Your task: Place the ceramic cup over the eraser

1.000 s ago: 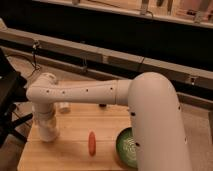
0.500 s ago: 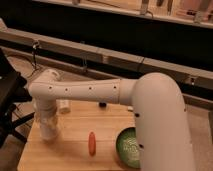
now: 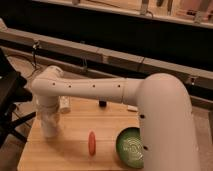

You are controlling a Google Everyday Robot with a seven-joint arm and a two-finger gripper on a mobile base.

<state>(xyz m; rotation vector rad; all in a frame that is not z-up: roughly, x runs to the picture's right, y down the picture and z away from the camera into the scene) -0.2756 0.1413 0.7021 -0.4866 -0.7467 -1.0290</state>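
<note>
We see the gripper (image 3: 50,131) hanging low, well left of the eraser (image 3: 102,104); whether it grips anything we cannot tell.

This looks like a lab or test room, not a home. A bare wooden table (image 3: 70,147) stands before long grey rails (image 3: 95,51) against a dark wall, cables (image 3: 35,55) trail behind its far left corner, and a black frame (image 3: 10,97) stands off its left edge, where the robot's gripper (image 3: 50,128) hangs
</note>
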